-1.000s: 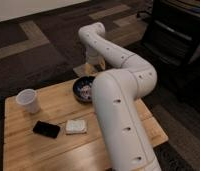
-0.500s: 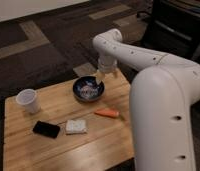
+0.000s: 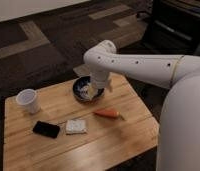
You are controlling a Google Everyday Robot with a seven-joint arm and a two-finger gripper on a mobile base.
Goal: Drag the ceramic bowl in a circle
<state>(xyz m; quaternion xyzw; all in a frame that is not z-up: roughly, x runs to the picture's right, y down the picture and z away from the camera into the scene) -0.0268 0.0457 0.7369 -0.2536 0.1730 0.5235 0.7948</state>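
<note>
- The hand (image 3: 96,90) hovered over the ceramic bowl (image 3: 84,89); its grip was partly apart.
- The bowl sat near the far edge of the surface (image 3: 123,135).
- Counted: one bowl, one white cup (image 3: 28,100), one carrot (image 3: 107,113), one black phone (image 3: 46,129), one pale sponge (image 3: 75,126).

My gripper (image 3: 95,91) hangs over the ceramic bowl (image 3: 86,90) on the wooden table (image 3: 108,140), which also carries a white cup (image 3: 28,100), black phone (image 3: 46,129), wrapped snack (image 3: 75,126) and carrot (image 3: 107,114).
</note>
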